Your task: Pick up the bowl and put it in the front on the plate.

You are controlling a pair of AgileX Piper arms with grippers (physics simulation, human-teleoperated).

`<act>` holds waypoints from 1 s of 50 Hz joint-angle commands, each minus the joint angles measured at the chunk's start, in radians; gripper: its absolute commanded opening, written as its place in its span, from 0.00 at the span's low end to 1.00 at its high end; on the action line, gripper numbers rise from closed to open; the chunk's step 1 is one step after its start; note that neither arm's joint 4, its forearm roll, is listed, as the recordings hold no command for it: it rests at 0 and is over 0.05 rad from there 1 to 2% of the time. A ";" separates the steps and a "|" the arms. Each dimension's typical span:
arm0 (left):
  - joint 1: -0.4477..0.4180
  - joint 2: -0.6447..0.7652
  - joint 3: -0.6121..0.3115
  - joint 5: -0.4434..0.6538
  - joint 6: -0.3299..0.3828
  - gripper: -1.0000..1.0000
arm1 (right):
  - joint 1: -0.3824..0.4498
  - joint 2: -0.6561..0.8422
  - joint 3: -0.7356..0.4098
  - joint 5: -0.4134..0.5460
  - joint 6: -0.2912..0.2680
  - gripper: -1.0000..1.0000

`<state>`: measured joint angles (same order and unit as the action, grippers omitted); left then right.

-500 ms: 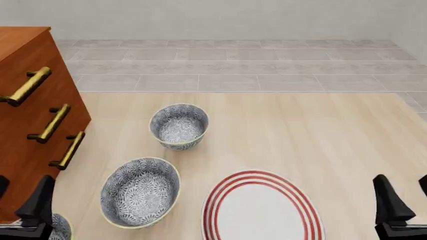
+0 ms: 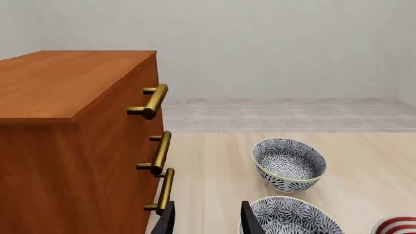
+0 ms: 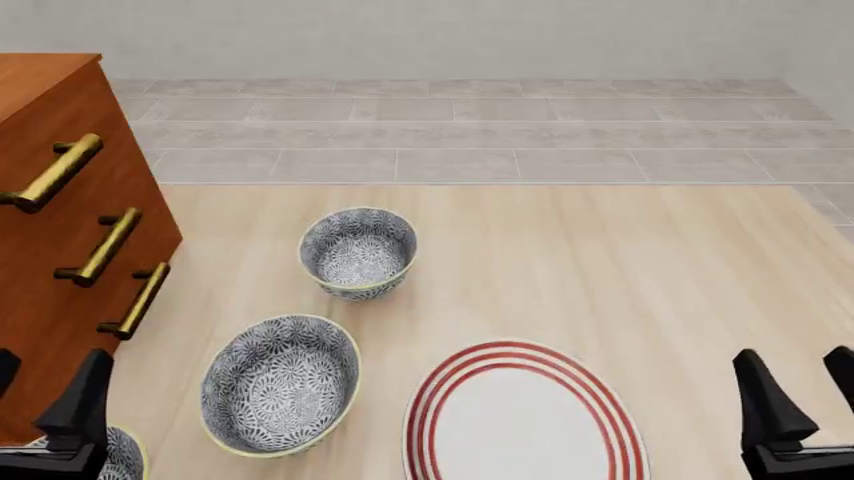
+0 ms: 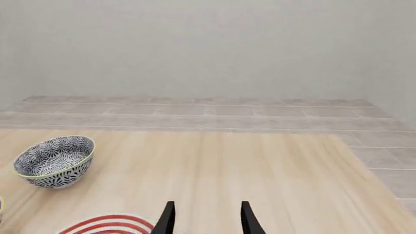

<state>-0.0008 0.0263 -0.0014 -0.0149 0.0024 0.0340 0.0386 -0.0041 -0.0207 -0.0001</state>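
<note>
Three look-alike blue-grey floral bowls stand on the wooden table. One bowl (image 3: 358,252) (image 2: 289,163) (image 4: 55,161) is farthest back, a wider bowl (image 3: 280,383) (image 2: 293,219) sits left of the plate, and a third bowl (image 3: 123,456) is cut off at the bottom left. At the front middle lies the white plate (image 3: 523,415) (image 2: 398,226) (image 4: 107,225) with red rings, bare. My left gripper (image 3: 51,358) (image 2: 208,207) is open beside the cut-off bowl, holding nothing. Right of the plate, my right gripper (image 3: 791,355) (image 4: 207,204) is open too.
A tall orange-brown wooden cabinet (image 3: 54,230) (image 2: 71,136) with three brass drawer handles (image 3: 107,245) stands at the left, close to the left gripper and the nearer bowls. Beyond the table's far edge is a grey tiled floor (image 3: 467,130).
My right gripper has shifted slightly to the left. The bowls, the plate and the left gripper stay as they were.
</note>
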 commanded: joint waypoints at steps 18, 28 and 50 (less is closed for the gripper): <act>-0.002 0.006 0.000 -0.001 0.007 1.00 | 0.091 0.171 -0.096 -0.074 -0.060 1.00; -0.015 0.042 0.001 -0.031 0.014 1.00 | 0.131 0.363 -0.174 -0.168 -0.090 1.00; 0.008 0.052 0.001 -0.036 0.027 1.00 | 0.217 0.598 -0.377 -0.175 -0.136 1.00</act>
<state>0.0038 0.0754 -0.0003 -0.0498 0.0276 0.2156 0.5481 -0.3048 -0.1888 -0.1196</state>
